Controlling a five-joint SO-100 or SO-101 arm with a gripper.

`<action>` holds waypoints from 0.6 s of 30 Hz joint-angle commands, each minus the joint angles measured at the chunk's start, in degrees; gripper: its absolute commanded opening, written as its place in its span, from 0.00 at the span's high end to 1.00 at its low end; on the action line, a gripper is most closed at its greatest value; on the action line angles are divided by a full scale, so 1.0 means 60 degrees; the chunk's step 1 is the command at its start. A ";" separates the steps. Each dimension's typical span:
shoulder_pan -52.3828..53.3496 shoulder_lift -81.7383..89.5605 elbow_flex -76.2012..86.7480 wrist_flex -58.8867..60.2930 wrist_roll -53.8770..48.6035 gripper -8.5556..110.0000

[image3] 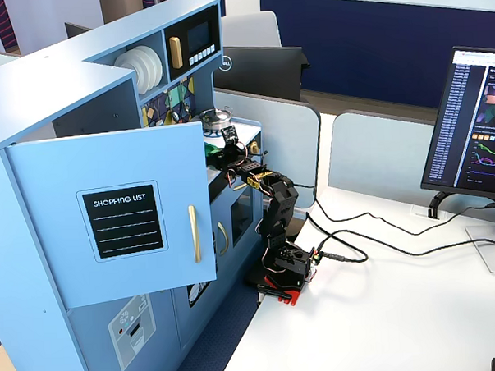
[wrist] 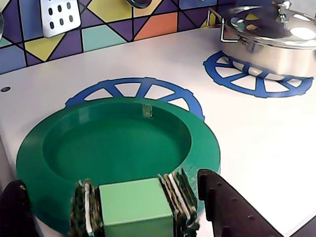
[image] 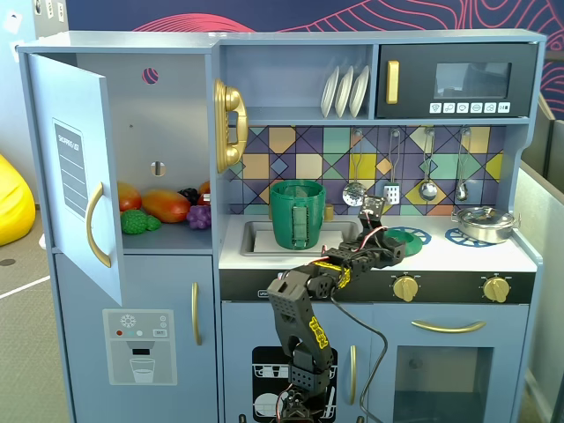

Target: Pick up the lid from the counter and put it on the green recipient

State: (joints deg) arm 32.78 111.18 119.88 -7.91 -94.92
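Observation:
The dark green lid (wrist: pixel 123 143) lies flat on the left blue burner disc (wrist: pixel 133 86) of the white counter, with a light-green square knob (wrist: pixel 136 207) at its near edge. In a fixed view the lid (image: pixel 411 235) is right of the sink. My gripper (wrist: pixel 111 197) is open and low over the lid. Its black fingers (wrist: pixel 222 202) stand either side of the knob, not closed on it. The tall green pot (image: pixel 297 214) with its strap handle stands in the sink, left of the gripper (image: pixel 395 249). It is out of the wrist view.
A shiny silver pan (wrist: pixel 271 34) with its own lid sits on the right burner disc (wrist: pixel 256 74); it also shows in a fixed view (image: pixel 483 222). Utensils hang on the tiled back wall (image: pixel 388 189). The fridge door (image: pixel 75 176) stands open at left. The arm's base (image3: pixel 280 266) stands in front of the kitchen.

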 commanded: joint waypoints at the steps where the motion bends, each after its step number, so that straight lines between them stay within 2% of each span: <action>1: -0.0117 -0.0205 -0.0952 -0.0381 -0.0029 0.62; 4: -0.0176 -0.0396 -0.1069 -0.0439 0.0000 0.66; 5: -0.0234 -0.0425 -0.1069 -0.0469 -0.0015 0.71; 7: -0.0337 -0.0439 -0.0952 -0.0322 -0.0542 0.89; 8: -0.0366 -0.0439 -0.0864 -0.0337 -0.0791 0.93; 13: -0.0557 -0.0220 -0.0483 -0.1157 -0.0059 0.93; 18: -0.0571 0.0000 -0.1055 -0.1157 -0.0088 0.93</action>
State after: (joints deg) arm 29.53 108.11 117.95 -12.48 -95.98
